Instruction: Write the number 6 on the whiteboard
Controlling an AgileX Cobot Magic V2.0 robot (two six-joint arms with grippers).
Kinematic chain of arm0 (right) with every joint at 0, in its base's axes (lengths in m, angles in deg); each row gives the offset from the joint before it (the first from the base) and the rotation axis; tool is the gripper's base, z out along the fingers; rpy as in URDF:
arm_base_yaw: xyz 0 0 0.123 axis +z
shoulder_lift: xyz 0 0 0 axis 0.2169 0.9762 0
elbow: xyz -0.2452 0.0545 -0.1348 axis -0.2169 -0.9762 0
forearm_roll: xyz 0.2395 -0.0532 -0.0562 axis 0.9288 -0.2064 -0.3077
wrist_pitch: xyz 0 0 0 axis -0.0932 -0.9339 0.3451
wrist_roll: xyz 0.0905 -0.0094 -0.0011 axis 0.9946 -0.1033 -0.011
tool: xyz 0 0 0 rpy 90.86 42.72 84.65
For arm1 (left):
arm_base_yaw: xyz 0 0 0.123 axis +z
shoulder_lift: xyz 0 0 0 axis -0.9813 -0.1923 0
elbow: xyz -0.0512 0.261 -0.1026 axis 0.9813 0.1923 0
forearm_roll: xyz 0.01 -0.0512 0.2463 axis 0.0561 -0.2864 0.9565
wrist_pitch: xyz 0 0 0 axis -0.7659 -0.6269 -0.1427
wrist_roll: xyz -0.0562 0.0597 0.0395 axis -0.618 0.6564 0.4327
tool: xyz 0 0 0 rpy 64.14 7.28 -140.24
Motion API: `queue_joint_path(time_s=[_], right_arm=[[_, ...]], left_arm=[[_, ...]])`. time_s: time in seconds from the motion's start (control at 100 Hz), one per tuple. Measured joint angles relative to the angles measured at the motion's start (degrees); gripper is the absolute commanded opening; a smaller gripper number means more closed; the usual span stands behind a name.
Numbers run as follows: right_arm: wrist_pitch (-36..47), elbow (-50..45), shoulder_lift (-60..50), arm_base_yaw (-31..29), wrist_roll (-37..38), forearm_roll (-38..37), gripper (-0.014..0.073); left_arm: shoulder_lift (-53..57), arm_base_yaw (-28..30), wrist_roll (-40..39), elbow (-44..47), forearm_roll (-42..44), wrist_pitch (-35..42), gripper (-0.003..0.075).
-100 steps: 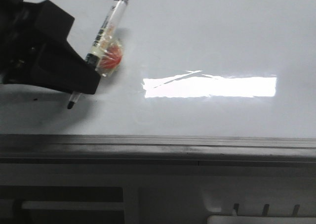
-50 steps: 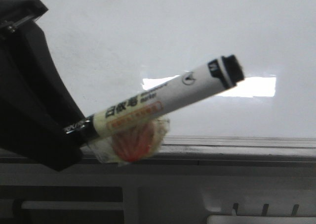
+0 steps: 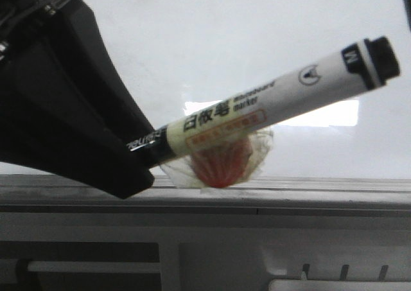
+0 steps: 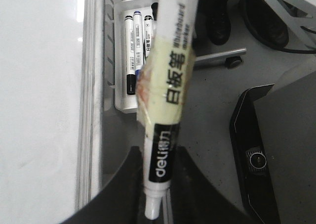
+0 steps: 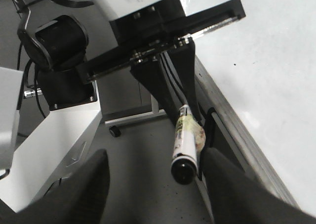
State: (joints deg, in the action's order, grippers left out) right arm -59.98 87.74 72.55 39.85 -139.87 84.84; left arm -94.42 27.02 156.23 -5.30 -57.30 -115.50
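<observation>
The whiteboard (image 3: 225, 40) is glossy white with a bright glare and a grey rail (image 3: 289, 191) along its near edge. No number 6 shows on it in any view. My left gripper (image 3: 138, 169) is shut on a white whiteboard marker (image 3: 270, 108). It holds the marker close to the front camera over the rail, black end tilted up to the right. Yellowish tape and a red lump (image 3: 221, 162) are wrapped on the barrel. In the left wrist view the marker (image 4: 168, 85) sits between the fingers (image 4: 197, 194). My right gripper (image 5: 155, 194) is open and empty, facing the marker (image 5: 186, 140).
A white tray (image 4: 120, 61) with spare markers (image 4: 131, 51) hangs below the rail (image 4: 89, 85). A tiny black dot (image 5: 234, 64) marks the board (image 5: 266, 61). The left arm's base (image 5: 54, 51) stands beside the board over grey floor.
My left gripper has lifted the marker off the board and drawn it back toward the front camera. The marker has swung from near upright to lying tilted, its black end up right.
</observation>
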Motion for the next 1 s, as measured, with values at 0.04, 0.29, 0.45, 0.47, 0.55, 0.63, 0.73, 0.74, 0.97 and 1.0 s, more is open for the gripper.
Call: queue_joint_path(time_s=[0.04, 0.29, 0.45, 0.47, 0.55, 0.63, 0.73, 0.74, 0.97, 1.0], right_arm=[[0.7, 0.0, 0.9, 0.5, -0.3, 0.4, 0.0386], [2.8, 0.0, 2.6, 1.2, -1.8, 1.1, 0.0386], [2.9, 0.0, 2.6, 1.2, -2.5, 1.2, 0.0386], [2.9, 0.0, 2.6, 1.2, -2.6, 1.2, 0.0386], [2.9, 0.0, 2.6, 1.2, -2.6, 1.2, 0.0386], [2.9, 0.0, 2.6, 1.2, -2.7, 1.2, 0.0386], [2.4, 0.0, 2.6, 1.2, -2.7, 1.2, 0.0386], [2.3, 0.0, 2.6, 1.2, -2.7, 1.2, 0.0386], [2.3, 0.0, 3.2, 1.2, -3.2, 1.5, 0.0386], [2.3, 0.0, 3.7, 1.2, -3.6, 1.9, 0.0386]], left_arm=[[0.0, 0.0, 0.0, 0.0, 0.1, 0.0, -0.0019], [0.0, 0.0, 0.0, 0.0, 0.5, 0.1, -0.0019], [0.0, 0.0, 0.0, 0.0, 1.0, 0.1, -0.0019], [0.0, 0.0, 0.0, 0.0, 1.0, 0.1, -0.0019], [0.0, 0.0, 0.0, 0.0, 1.1, 0.2, -0.0019], [0.0, 0.0, 0.0, 0.0, 1.2, 0.7, -0.0019], [0.0, 0.0, 0.0, 0.0, 1.4, 1.5, -0.0019], [0.0, 0.0, 0.0, 0.0, 1.4, 1.6, -0.0019], [0.0, 0.0, 0.0, 0.0, 1.6, 3.0, -0.0019], [0.0, 0.0, 0.0, 0.0, 1.6, 3.0, -0.0019]])
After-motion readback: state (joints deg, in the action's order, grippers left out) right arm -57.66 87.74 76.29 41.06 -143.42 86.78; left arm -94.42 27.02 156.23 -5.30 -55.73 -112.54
